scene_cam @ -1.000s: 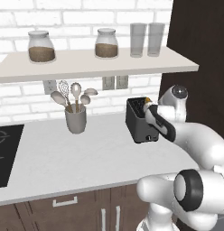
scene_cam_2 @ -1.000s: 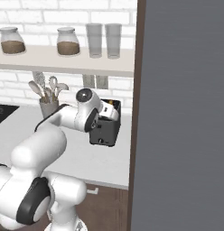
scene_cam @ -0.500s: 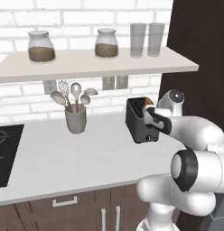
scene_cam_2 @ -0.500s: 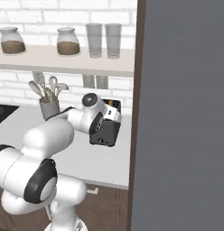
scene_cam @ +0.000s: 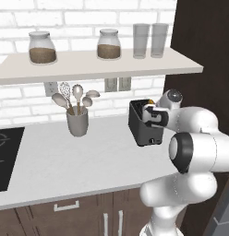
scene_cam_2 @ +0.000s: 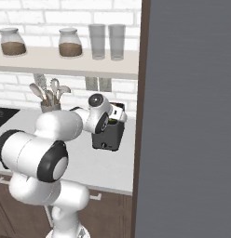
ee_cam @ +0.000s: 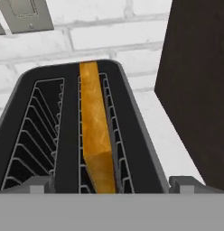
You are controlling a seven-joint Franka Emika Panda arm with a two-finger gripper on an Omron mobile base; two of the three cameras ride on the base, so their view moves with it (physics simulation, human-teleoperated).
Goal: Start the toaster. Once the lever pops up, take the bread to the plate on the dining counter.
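The bread, a golden-tan slice seen edge on, stands upright in the right slot of the toaster. The toaster is dark grey and boxy, with wire racks in both slots, and sits on the white counter near the brick wall. The gripper hangs just above it, jaws spread wide, holding nothing.

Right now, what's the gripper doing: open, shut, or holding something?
Gripper: open, holding nothing, poised over the toaster with the bread standing in its slot.
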